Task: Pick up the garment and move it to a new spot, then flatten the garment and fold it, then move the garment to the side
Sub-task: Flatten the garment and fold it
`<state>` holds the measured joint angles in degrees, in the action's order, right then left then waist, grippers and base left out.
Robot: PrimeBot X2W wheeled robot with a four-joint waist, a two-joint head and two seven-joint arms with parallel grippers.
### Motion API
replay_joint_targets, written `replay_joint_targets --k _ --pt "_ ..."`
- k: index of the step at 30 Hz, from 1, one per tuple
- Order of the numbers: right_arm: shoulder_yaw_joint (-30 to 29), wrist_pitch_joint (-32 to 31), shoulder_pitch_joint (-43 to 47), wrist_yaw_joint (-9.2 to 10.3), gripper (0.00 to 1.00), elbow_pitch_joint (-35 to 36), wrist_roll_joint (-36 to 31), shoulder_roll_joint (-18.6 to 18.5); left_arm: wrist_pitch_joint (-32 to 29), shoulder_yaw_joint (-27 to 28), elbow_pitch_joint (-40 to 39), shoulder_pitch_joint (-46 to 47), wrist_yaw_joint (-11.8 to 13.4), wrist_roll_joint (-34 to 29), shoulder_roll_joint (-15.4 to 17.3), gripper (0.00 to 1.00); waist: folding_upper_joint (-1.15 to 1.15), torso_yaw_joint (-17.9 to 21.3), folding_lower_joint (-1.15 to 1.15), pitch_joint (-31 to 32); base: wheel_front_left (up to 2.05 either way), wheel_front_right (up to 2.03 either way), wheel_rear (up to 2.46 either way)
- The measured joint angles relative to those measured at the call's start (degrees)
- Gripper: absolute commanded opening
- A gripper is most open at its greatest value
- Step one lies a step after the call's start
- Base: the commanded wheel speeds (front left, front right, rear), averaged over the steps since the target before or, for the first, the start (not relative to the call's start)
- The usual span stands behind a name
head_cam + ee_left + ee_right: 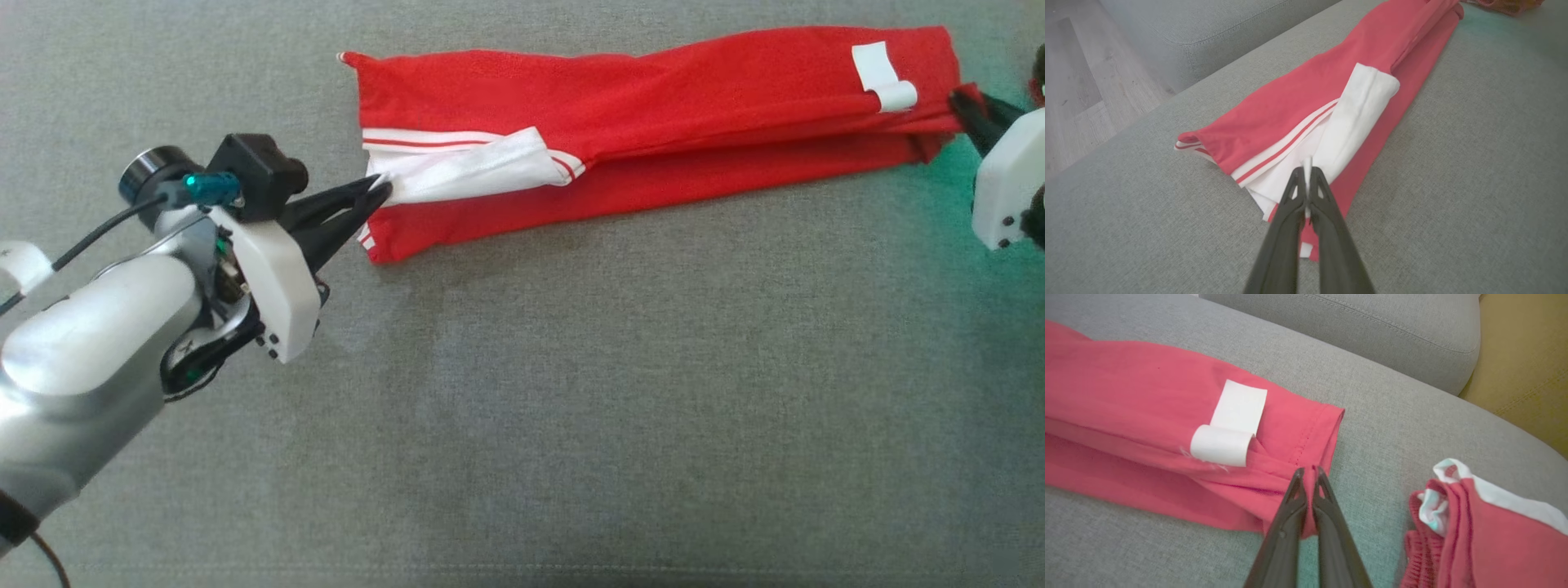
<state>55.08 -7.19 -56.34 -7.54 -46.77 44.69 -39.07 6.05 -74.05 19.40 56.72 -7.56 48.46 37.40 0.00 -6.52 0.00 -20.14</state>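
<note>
The left arm (90,359) has a smooth silver-grey forearm. At its wrist there is a white plastic cover (282,273) with small dark screws (272,341) at the near edge. On top are a black camera block (257,171), a black cylinder (151,173) and a teal plug (211,188) with a thin black cable (98,234). The left tool (377,186) has two long dark fingers (1282,245) with triangular cut-outs near the tips. The right tool (957,101) has a white cover too, with two dark screws.

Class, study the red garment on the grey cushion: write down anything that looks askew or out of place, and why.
The white label near the right end of the garment curls over on itself instead of lying flat. At the left end a white panel lies turned out over the red.
</note>
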Motion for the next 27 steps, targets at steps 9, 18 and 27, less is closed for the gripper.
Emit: replay_joint_targets --k 9,18,27 --pt "2.09 -1.92 -0.01 0.0 1.0 -0.37 4.48 -0.25 -0.78 -1.18 4.8 0.04 0.09 0.52 -0.59 1.0 0.0 1.09 0.0 0.44 0.0 0.0 0.0" --pt "-2.94 7.44 0.01 0.0 1.0 3.07 12.09 0.11 6.69 5.26 10.47 -1.64 6.51 4.49 -4.75 1.0 0.0 2.01 0.0 4.44 0.0 0.0 0.0" --pt "-8.76 20.47 4.64 0.0 1.0 7.19 12.23 4.94 8.53 37.46 -1.65 -13.2 18.25 2.01 -10.51 1.0 0.0 3.36 0.0 8.85 0.0 0.0 0.0"
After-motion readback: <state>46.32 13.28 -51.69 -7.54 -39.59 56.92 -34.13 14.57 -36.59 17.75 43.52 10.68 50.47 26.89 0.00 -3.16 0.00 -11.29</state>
